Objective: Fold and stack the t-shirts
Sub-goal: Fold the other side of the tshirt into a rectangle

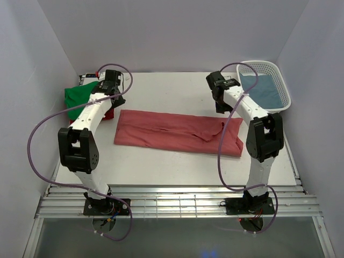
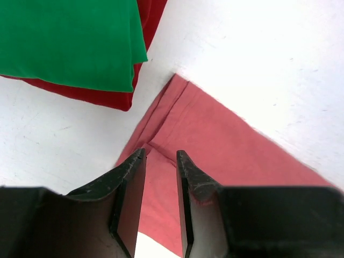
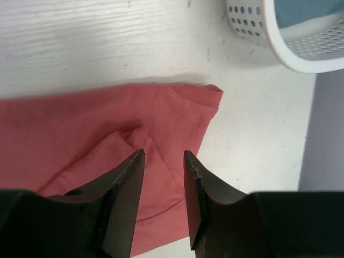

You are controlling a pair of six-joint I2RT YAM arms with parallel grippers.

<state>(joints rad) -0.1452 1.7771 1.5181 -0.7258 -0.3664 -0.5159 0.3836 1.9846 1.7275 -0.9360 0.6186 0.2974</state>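
**Pink tee laid out long, both grippers moving over its ends**

So the dusty pinkish-red t-shirt [image 1: 172, 131] was lying flat in the middle of the white table [image 1: 172, 88], folded into a long strip that ran left to right. Its right end looked a bit lumpy, with a sleeve or flap bunched up on top.

The left gripper [image 2: 160, 155] was moving just above the strip's left end, near the far corner. Its jaws were parted by a narrow gap and had nothing between them; you could see the pink cloth right through the gap. The right gripper [image 3: 164, 153] was the same story over the right end, above that bunched bit: jaws apart, a little wider, gripping nothing.

Off at the far left was the stack so far, with the bright green t-shirt [image 2: 70, 43] folded on top of the dark red t-shirt [image 2: 110, 98], close to the pink strip's corner but not touching it. At the far right corner stood the white lattice basket [image 1: 263, 64] with the grey-blue t-shirt [image 1: 263, 91] inside.
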